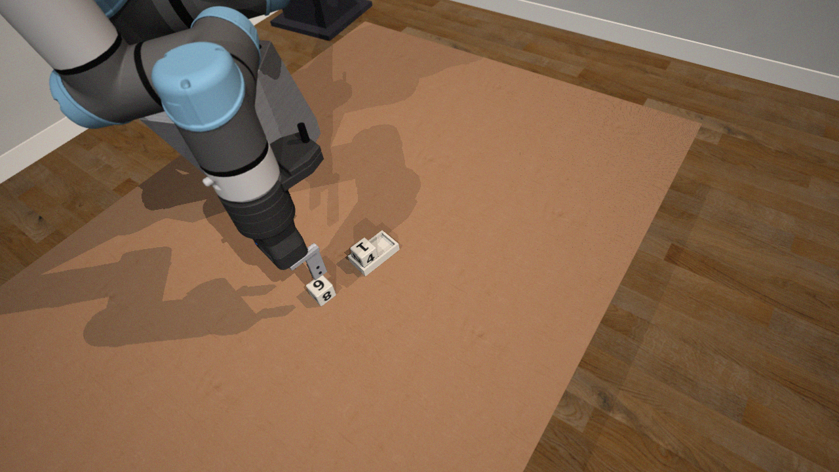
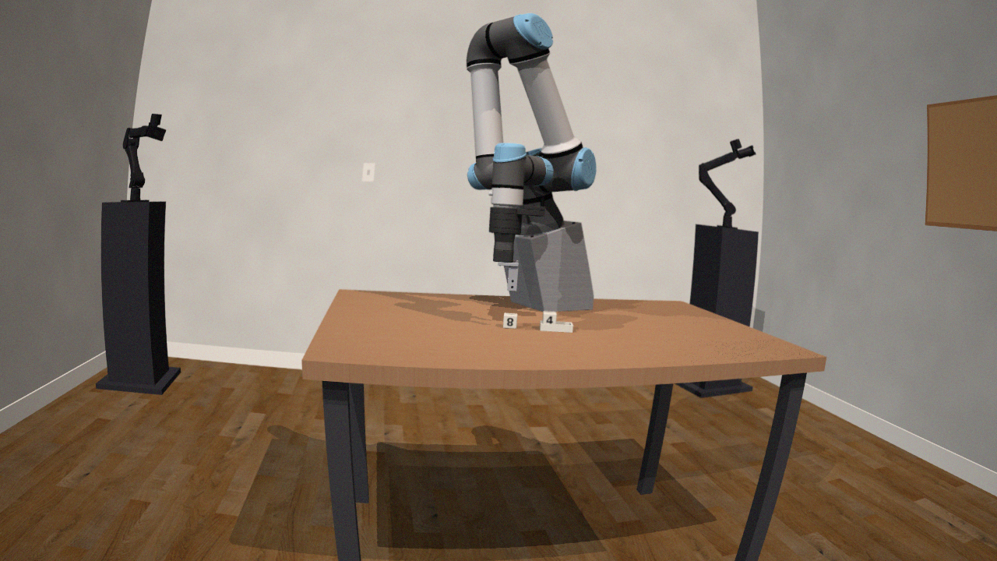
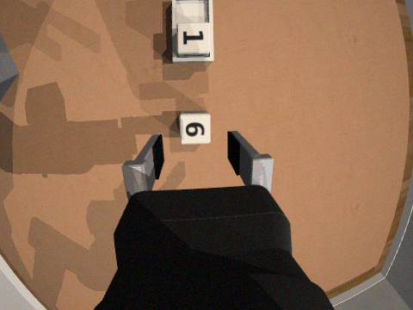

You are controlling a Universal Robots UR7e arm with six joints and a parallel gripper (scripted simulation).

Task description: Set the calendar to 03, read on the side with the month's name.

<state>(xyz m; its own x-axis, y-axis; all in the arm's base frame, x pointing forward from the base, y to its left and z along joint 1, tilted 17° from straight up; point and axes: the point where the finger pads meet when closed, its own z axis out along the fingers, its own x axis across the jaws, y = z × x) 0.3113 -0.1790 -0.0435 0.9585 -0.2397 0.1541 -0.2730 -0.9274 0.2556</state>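
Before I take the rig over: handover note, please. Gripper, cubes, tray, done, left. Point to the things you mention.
Gripper (image 1: pixel 309 271) (image 2: pixel 512 287) (image 3: pixel 195 145): open, holding nothing, above the table by the loose cube.
Loose cube (image 1: pixel 320 290) (image 2: pixel 510 320) (image 3: pixel 195 128): on the table outside the tray, 8 facing the exterior camera.
Other cube (image 1: pixel 363 252) (image 2: pixel 549 319) (image 3: pixel 194 39): in one end of the tray (image 1: pixel 381 261) (image 2: pixel 561 327) (image 3: pixel 211 55), 4 facing that camera.
Done: one cube in the tray, tray on the table.
Left: get 0 and 3 upright on the month side, both cubes flat side by side, release. Month name not readable here.
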